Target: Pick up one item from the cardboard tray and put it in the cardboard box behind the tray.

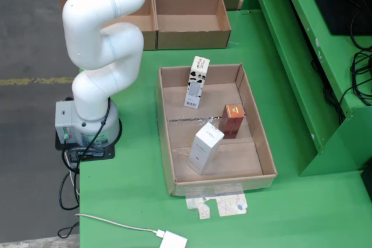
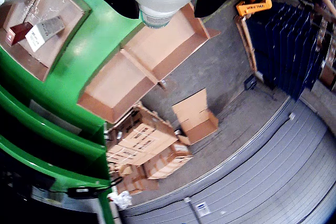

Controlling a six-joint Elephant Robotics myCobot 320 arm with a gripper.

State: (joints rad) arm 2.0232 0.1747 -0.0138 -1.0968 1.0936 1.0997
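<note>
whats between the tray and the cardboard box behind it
Only bare green table; nothing sits between the tray and the cardboard box in the fixed view.

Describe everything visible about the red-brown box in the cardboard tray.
The red-brown box is a small carton with a gold mark on its orange-red top. It stands upright but slightly turned on the floor of the cardboard tray, near the right wall in the fixed view. It sits close beside the white carton; contact is unclear.

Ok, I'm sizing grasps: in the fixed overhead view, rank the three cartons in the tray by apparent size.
1. White carton, nearest the front, looks largest, partly from nearness.
2. Black-and-white printed carton, standing at the back; close to the first, so that order is unsure.
3. Red-brown carton, clearly smallest.
</note>
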